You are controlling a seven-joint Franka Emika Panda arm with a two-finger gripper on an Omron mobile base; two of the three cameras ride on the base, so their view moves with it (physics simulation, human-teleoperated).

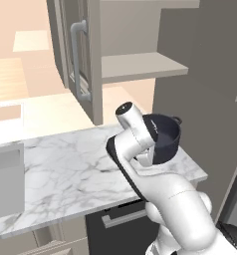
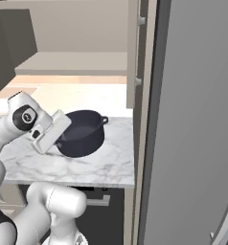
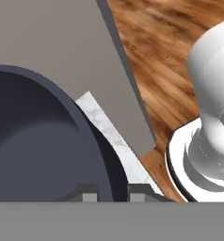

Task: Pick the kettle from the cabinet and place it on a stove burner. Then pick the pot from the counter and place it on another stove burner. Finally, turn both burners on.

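The wide dark blue-grey pot [image 1: 165,135] [image 2: 82,133] is at the right end of the white marble counter [image 1: 65,169] [image 2: 101,165]. My gripper [image 3: 113,195] is shut on the pot's near rim [image 3: 102,155], one fingertip inside the wall and one outside. From the base views my hand [image 2: 50,131] reaches down at the pot's left edge. I cannot tell whether the pot rests on the slab or is raised. Above, the beige cabinet stands open, its door [image 1: 80,60] swung out and its shelf [image 1: 140,67] [image 2: 73,63] bare. The kettle and the stove burners are out of view.
A tall grey panel [image 2: 192,119] rises right beside the counter's end. The open door's long bar handle [image 1: 76,55] juts over the counter's back. A dark appliance front [image 1: 115,221] sits below the slab. Wooden floor [image 3: 165,56] lies beyond the counter's corner.
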